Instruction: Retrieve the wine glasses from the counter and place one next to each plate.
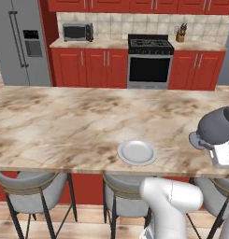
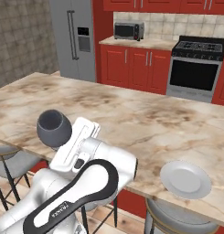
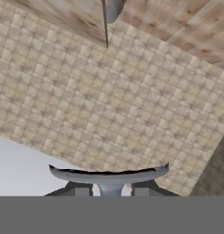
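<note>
Above the near edge of the long tan-and-brown marbled bar top (image 1: 64, 121), the white arm's two-finger gripper (image 3: 109, 191) held the wider wine glass with the dark smoky-grey bowl (image 2: 54, 128) clear of the surface. In the hand view the small dark fingertips (image 3: 81, 189) stood on either side of the glass's thin stem, clamped on it just under the round grey foot, which spread across the frame above them. In the right base view the bowl pointed up and away from the white hand, tilted rather than upright; in the left base view the same glass hung at the right edge of the picture, over the bar's front rim.

Two flat round pale grey-white plates (image 1: 137, 152) lay on the bar top close to its near edge, well apart from the held glass. Grey-seated stools on dark metal legs (image 1: 29, 189) stood tucked under the bar. Across the room were a red-fronted counter (image 1: 88, 44) with a small microwave (image 1: 77, 31), a black stove (image 1: 150, 60) and a tall grey fridge (image 1: 22, 42).
</note>
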